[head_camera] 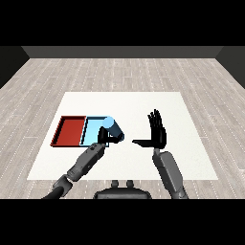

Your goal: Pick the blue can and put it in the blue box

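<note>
The light blue cylindrical can (111, 129) is lying tilted at the light blue tray (92, 125)'s right edge, the left robot hand (103, 137) curling round its lower end; rigid, smooth and probably light, it is best gripped around the side wall; the right robot hand (157, 133) is hovering over the white worktop (191, 143), fingers spread; the red tray (69, 130) is lying alongside.

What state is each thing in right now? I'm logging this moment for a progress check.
blue can: tilted, held over the light blue tray's right edge.
left hand: curled round the can.
right hand: open, holding nothing.
light blue tray: no can lying in it.
red tray: holds nothing.
</note>
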Controlling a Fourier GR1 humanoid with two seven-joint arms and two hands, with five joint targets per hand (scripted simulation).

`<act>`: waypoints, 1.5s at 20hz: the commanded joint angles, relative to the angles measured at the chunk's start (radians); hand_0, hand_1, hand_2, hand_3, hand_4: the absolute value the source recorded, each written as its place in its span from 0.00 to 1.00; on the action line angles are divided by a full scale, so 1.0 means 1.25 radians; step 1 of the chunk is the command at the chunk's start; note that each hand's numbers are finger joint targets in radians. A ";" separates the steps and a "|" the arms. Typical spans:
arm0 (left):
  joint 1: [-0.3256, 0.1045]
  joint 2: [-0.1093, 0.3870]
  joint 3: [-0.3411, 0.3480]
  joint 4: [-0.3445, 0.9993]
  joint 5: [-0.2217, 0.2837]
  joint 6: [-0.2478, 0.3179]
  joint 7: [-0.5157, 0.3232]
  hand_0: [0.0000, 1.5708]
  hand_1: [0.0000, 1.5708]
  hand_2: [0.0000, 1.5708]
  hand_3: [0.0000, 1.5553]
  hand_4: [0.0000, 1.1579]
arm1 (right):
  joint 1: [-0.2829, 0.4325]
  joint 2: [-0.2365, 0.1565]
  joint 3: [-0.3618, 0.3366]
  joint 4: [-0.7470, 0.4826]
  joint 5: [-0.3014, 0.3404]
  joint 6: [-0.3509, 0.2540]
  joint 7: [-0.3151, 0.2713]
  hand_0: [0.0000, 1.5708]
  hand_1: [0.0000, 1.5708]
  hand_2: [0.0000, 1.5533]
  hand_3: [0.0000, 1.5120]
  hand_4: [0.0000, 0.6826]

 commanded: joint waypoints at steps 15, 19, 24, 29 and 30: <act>-0.110 0.193 -0.004 0.259 -0.172 0.079 0.324 1.00 1.00 0.98 0.93 0.86 | 0.073 -0.049 -0.152 0.010 -0.124 0.102 -0.016 0.00 0.00 0.00 0.00 0.00; -0.197 0.140 -0.014 0.446 -0.199 0.079 0.427 0.57 0.57 0.53 0.54 0.80 | 0.069 -0.010 -0.122 0.053 -0.099 0.088 -0.043 0.00 0.00 0.00 0.00 0.00; -0.212 0.074 -0.012 0.600 -0.210 0.052 0.488 0.42 0.42 0.37 0.05 0.79 | 0.094 -0.032 -0.162 0.087 -0.126 0.133 -0.068 0.00 0.00 0.00 0.00 0.00; -0.196 0.051 0.089 0.643 -0.142 0.077 0.426 0.93 0.93 0.84 0.00 0.60 | 0.053 -0.017 -0.150 0.121 -0.085 0.099 -0.072 0.00 0.00 0.00 0.00 0.00; -0.223 0.034 0.091 0.666 -0.150 0.098 0.453 0.89 0.89 0.82 0.25 0.54 | 0.090 -0.008 -0.146 0.116 -0.096 0.123 -0.092 0.00 0.00 0.00 0.00 0.00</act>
